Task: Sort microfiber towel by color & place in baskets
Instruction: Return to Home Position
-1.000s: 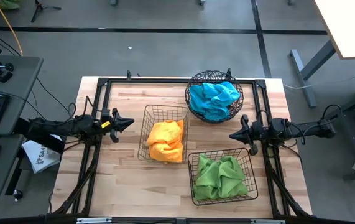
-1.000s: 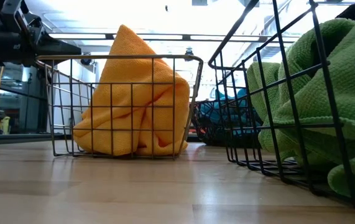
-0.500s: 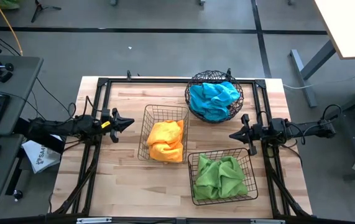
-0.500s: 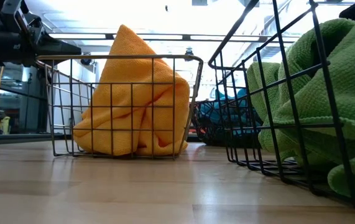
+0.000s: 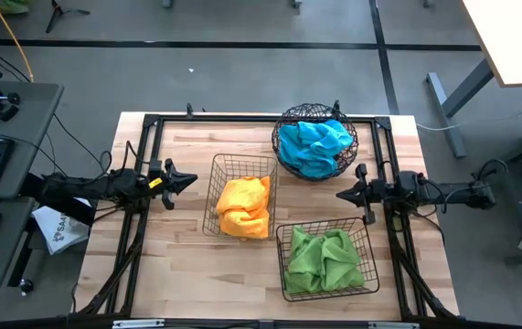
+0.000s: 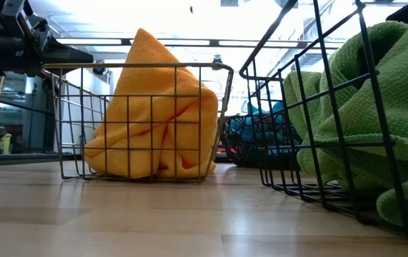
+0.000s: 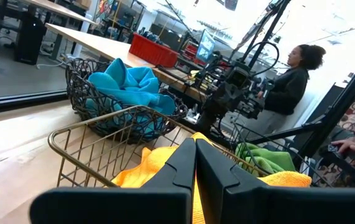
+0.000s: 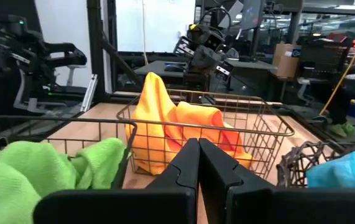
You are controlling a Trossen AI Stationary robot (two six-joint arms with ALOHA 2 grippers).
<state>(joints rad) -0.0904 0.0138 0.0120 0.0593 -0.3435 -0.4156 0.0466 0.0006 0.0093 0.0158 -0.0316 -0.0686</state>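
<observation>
With towels (image 5: 243,206) lying sorted in the baskets (image 5: 217,161), the left gripper (image 5: 192,181) and right gripper (image 5: 340,196) are idling, jaws pressed together and empty, so only settling home seems left.

In the low view the round basket (image 6: 238,146) shows only as a sliver between the orange towel's basket (image 6: 139,68) and the green towel's basket (image 6: 318,93), its blue towel (image 6: 257,116) mostly hidden. The green towel (image 6: 375,107) and its basket run off the right edge. The left arm (image 6: 11,46) is cut by the top left corner. In the left wrist view the left gripper (image 7: 195,146) covers much of the orange towel (image 7: 133,175), and 1 person shows only as a hand (image 7: 351,147) at the picture's edge. The right wrist view cuts the round basket off at its edge. How many towels each basket holds cannot be told.
</observation>
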